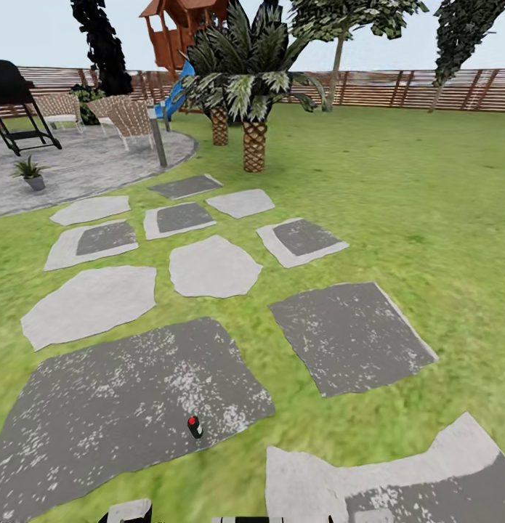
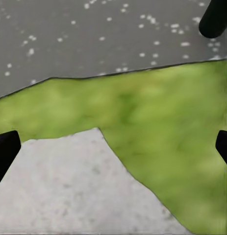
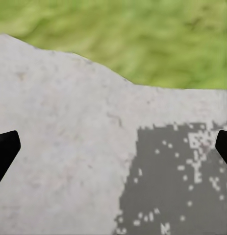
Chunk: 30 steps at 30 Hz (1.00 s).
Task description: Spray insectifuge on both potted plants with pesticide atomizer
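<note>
Lawn (image 1: pixel 426 218) bears grey stepping stones (image 1: pixel 212 265); pesticide atomizer (image 1: pixel 195 426) on nearest dark slab (image 1: pixel 121 407).

Pesticide atomizer (image 1: pixel 195 426) on near stepping stone (image 1: pixel 121 407); patio (image 1: pixel 85 167) far left.

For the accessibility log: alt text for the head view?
A small dark pesticide atomizer lies on a large speckled grey stepping stone in a green lawn; more stones lead toward palms, a patio and a wooden fence.

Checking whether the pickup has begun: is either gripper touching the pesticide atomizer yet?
Apart. The head view shows the pesticide atomizer alone on the dark stepping stone, nothing touching it; both wrist views show fingertips spread over bare ground.
</note>
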{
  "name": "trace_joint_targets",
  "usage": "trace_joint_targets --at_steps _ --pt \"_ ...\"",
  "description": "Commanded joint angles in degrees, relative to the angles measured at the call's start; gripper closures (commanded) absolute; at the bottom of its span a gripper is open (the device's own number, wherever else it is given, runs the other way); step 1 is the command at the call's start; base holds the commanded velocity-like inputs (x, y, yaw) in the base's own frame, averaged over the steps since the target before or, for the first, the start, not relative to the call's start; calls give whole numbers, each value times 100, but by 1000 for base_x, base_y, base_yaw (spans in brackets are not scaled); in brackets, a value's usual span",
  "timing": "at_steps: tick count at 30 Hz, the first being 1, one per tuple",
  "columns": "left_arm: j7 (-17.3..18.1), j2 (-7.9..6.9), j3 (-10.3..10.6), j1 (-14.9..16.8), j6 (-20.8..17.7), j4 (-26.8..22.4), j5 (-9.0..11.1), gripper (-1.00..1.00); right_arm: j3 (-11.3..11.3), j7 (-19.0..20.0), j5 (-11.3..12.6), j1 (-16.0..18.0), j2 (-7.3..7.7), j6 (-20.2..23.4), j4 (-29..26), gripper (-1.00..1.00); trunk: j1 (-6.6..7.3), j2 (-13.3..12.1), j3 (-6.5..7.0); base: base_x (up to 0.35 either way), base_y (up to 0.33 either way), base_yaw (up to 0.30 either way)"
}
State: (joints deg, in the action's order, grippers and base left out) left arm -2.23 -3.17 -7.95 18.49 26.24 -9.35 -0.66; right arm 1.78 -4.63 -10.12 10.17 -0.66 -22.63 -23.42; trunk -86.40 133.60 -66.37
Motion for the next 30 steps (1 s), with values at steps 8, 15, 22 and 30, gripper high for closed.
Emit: trace_joint_targets --at_steps 8,15,22,30 --pt "-15 1 -5 2 22 8 -1 -100 16 -29 -60 2 -5 -13 7 -100 0 1 -45 86 -307 237" --pt "-15 -1 -5 5 28 5 10 -100 15 -28 -61 2 -6 -13 6 -100 0 1 -81 158 -242 237" --pt "-15 0 -5 -3 30 8 -2 -100 15 -29 -58 2 -10 -14 4 -100 0 1 -116 289 -31 237" --pt "-15 1 -5 -3 30 12 -27 -100 15 -28 -59 2 -6 -13 4 -100 0 1 -157 32 -1 237"
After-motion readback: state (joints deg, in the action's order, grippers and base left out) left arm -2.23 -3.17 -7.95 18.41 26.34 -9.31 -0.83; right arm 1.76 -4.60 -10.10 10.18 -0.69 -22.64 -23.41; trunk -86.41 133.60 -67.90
